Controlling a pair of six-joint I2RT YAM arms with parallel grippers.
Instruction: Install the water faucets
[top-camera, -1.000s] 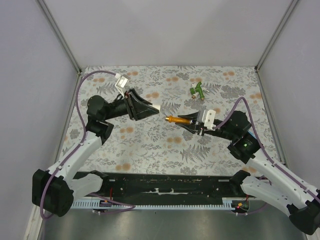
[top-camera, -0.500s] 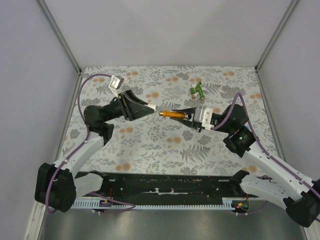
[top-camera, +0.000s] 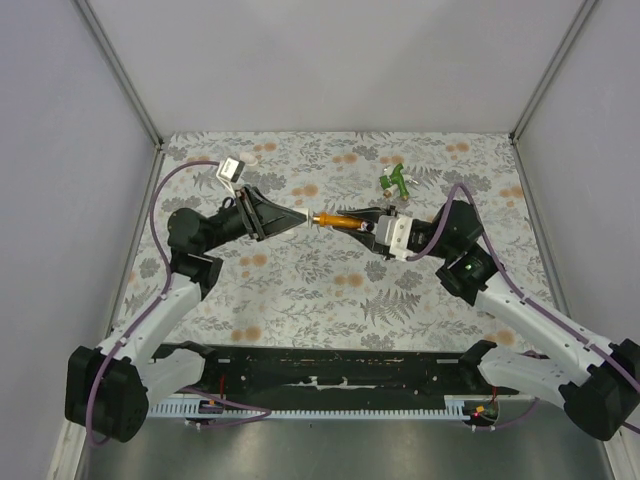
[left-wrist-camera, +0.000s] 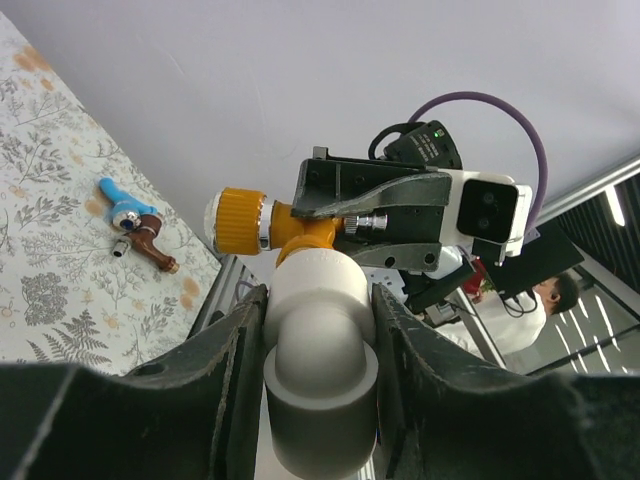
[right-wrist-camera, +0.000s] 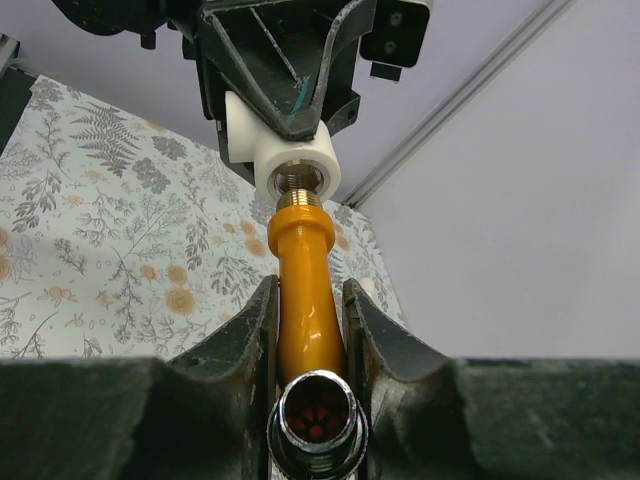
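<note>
My right gripper is shut on the orange faucet, held level above the table; in the right wrist view the faucet sits between my fingers, its threaded tip at the mouth of the white fitting. My left gripper is shut on that white elbow fitting, facing the faucet. The orange faucet shows behind the fitting in the left wrist view. A green faucet lies on the table at the back right. A blue faucet and a dark red faucet lie together on the table.
The floral table cover spans the workspace between grey walls. A black rail runs along the near edge between the arm bases.
The right gripper has closed in toward the left one above the table's middle. The orange faucet's tip has moved left and now meets the white fitting.
</note>
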